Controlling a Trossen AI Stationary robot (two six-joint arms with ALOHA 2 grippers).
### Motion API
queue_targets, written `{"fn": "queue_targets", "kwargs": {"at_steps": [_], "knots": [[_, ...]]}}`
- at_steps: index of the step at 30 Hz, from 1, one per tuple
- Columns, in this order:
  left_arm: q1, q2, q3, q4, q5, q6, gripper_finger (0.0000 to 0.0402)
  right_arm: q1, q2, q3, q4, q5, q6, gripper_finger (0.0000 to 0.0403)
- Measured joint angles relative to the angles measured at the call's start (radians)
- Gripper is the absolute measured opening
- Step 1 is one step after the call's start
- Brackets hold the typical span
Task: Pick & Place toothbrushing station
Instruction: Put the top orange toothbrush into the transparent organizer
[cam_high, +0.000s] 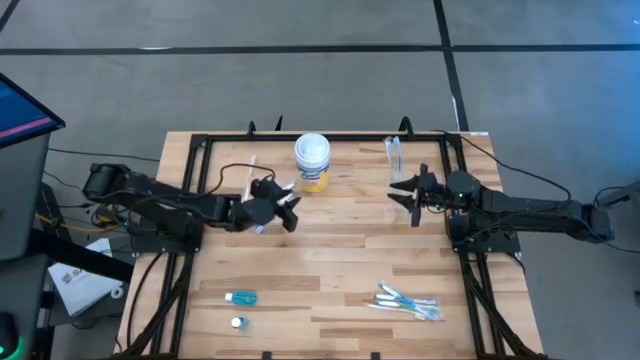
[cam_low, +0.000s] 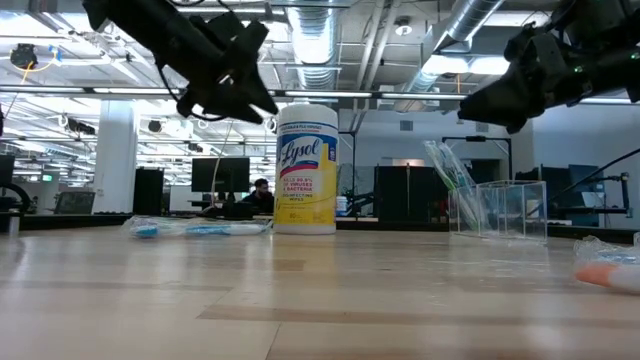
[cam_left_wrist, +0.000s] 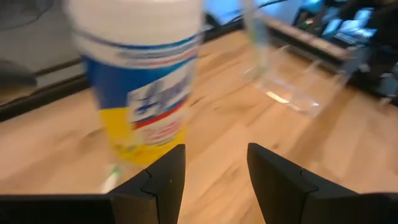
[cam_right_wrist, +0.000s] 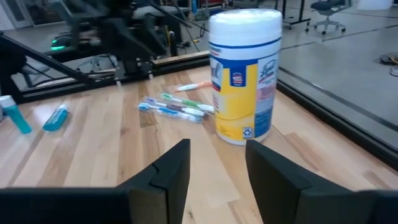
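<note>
Some of the toothbrushes (cam_high: 407, 301) lie in a little pile at the lower right of the high view, and the small blue tube (cam_high: 241, 297) lies at the lower left, with the clear plastic holder (cam_high: 394, 152) near the top right edge of the table (cam_high: 330, 250). Both arms hang up high near the middle – the left gripper (cam_high: 283, 207) just beside the Lysol canister (cam_high: 312, 162) and the right gripper (cam_high: 408, 195) below the holder – and each has its fingers apart and holds nothing. The toothbrushes look light, thin, stiff and a bit slippery, so a pinch across the middle of one handle seems best – the holder looks stiff.
</note>
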Motion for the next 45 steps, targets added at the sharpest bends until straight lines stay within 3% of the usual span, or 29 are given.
{"fn": "queue_targets", "kwargs": {"at_steps": [9, 24, 39, 45], "knots": [[0.107, -0.034, 0.0, -0.245, 0.044, -0.151, 0.0166, 0.034, 0.0, 0.0, 0.013, 0.0, -0.011, 0.0136], [0.269, -0.033, 0.0, -0.538, 0.147, -0.269, 0.0166, 0.034, 0.0, 0.0, 0.014, 0.0, -0.011, 0.0133], [0.419, -0.033, -0.109, -0.571, 0.261, -0.294, 0.0166, 0.034, 0.0, 0.0, 0.017, 0.0, -0.011, 0.0134], [0.425, -0.033, -0.155, -0.552, 0.296, -0.294, 0.0166, 0.034, 0.0, 0.0, 0.017, 0.0, -0.011, 0.0131]]}}
